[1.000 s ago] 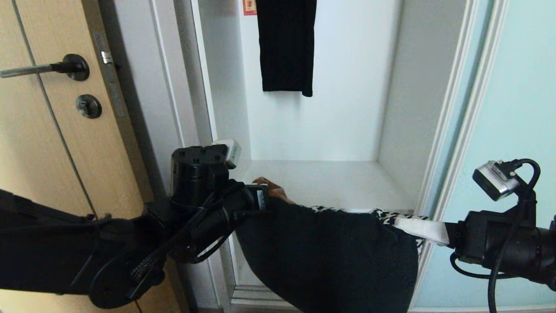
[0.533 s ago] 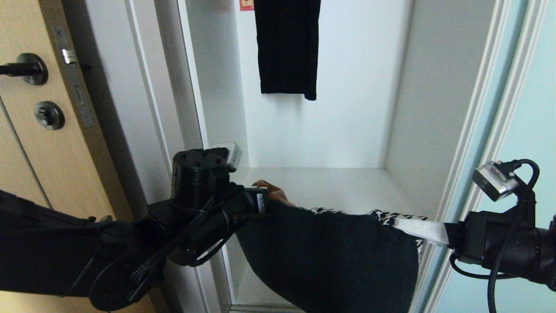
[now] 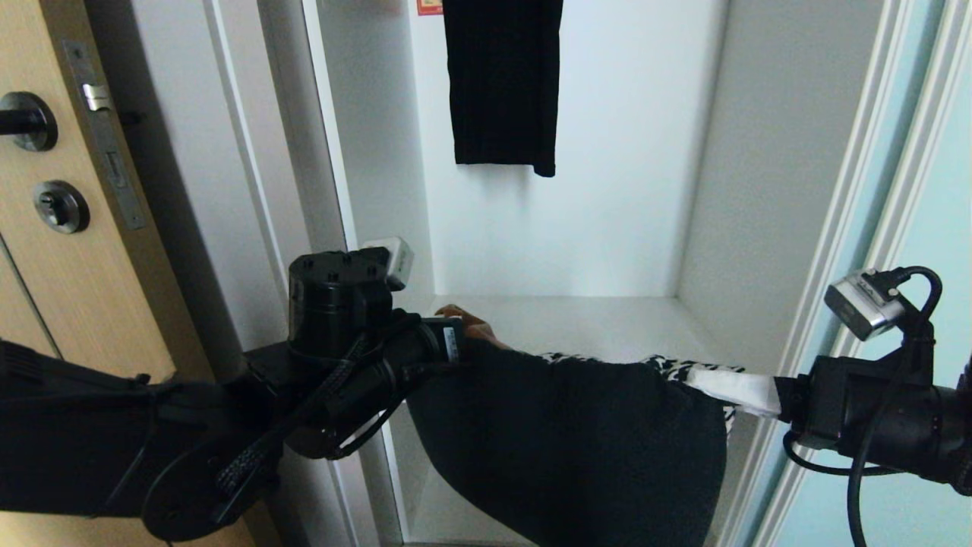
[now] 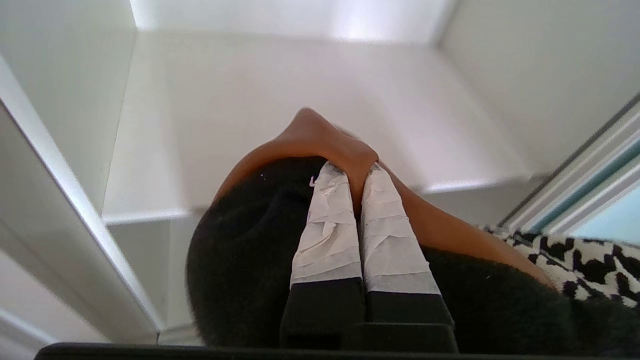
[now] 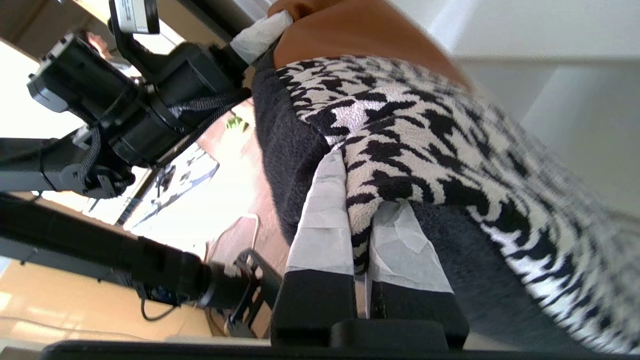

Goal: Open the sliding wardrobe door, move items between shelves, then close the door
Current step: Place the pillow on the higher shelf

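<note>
A cushion, black on its near side, hangs between my two grippers in front of the white shelf [image 3: 592, 319]. At its left end my left gripper [image 3: 465, 334] is shut on the rust-brown part [image 4: 320, 140], its taped fingers [image 4: 327, 225] pressed together. My right gripper [image 3: 706, 382] is shut on the black-and-white houndstooth part [image 5: 400, 120] at the cushion's right end. The cushion's top edge is level with the shelf's front edge and the shelf [image 4: 250, 110] lies bare behind it. The sliding wardrobe door [image 3: 934, 228], pale aqua glass, stands slid aside at the right.
A long narrow black garment [image 3: 501, 83] hangs from above at the back of the compartment. The wardrobe's white side walls [image 3: 372, 152] close in the opening. A tan wooden door [image 3: 45, 304] with a dark handle stands at the far left.
The whole view has shifted: the wooden door has slid toward the left edge and the wardrobe opening fills more of the picture. Both grippers keep their hold on the cushion.
</note>
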Tool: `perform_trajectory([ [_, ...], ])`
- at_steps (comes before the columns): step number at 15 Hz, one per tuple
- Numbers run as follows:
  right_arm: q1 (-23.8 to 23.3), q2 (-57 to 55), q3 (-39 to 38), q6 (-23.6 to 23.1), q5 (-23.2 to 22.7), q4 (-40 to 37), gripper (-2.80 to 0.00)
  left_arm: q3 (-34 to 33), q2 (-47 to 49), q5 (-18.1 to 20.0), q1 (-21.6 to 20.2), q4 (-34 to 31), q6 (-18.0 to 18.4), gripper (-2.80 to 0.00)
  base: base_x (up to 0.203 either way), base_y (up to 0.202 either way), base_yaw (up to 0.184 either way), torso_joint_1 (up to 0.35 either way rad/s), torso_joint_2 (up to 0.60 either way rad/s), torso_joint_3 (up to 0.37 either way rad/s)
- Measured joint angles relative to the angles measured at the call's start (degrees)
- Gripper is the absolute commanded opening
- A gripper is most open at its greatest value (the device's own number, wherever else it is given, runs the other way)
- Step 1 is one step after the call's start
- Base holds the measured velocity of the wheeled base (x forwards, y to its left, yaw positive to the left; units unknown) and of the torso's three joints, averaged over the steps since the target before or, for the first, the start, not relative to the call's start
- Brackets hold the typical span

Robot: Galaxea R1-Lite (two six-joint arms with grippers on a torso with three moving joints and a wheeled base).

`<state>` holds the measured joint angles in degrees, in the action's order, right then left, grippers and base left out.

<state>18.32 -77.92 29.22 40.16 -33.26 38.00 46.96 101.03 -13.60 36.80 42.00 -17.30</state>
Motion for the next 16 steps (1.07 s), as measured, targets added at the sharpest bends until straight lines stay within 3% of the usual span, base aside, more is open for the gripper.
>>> perform_trajectory([
  [5,-3.1,0.8,9.3,-0.3,0.5,-7.5,-2.80,6.3,-0.4,-1.0,-1.5,-1.3,0.1,-2.80,0.000,0.000,0.000,0.000,0.00,0.000],
  [11,-8.2,-4.1,32.4,-1.3,0.4,-20.6,-2.80,18.2,2.3,-1.3,-2.8,-4.2,0.1,-2.80,0.000,0.000,0.000,0.000,0.00,0.000],
  [16,-10.9,-14.8,49.4,-1.7,0.1,-21.9,-2.80,31.9,7.5,-1.3,-5.7,-8.0,0.4,-2.80,0.000,0.000,0.000,0.000,0.00,0.000],
])
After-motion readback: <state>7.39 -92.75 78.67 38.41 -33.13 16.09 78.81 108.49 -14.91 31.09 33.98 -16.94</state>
